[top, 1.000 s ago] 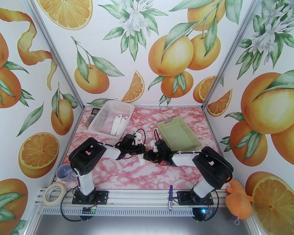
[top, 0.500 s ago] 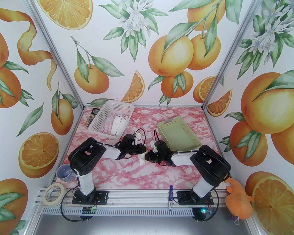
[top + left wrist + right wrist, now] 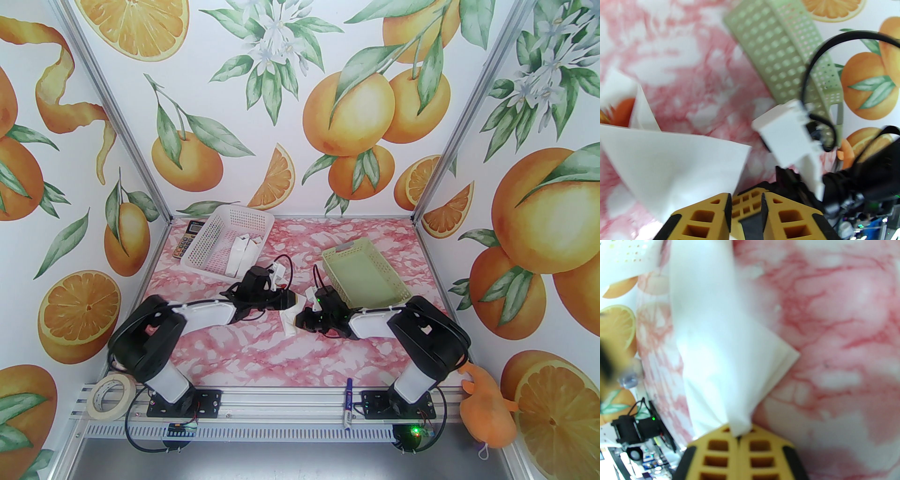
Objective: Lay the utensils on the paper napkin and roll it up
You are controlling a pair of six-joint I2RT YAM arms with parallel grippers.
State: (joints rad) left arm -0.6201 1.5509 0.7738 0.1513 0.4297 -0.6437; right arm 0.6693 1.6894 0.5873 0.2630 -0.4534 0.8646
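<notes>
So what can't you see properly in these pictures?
- The utensils: left wrist view, an orange bit peeks from the napkin fold; the rest is wrapped inside, blurred.
- The napkin: top view, mostly under the left pincer and right pincer.
- The calculator: top view, partly behind the white basket, keys too small to read.

napkin [image 3: 289, 324] mid-table | left basket [image 3: 202, 243] behind-left of it | right basket [image 3: 363, 276] behind-right | marker [image 3: 348, 404] on front rail [image 3: 281, 404]

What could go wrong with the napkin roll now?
The right pincer pinches just one corner of the napkin, and the left pincer is open beside it, so the roll might come loose. An orange utensil head peeks out of an open end; it could slip out if the napkin tilts.
</notes>
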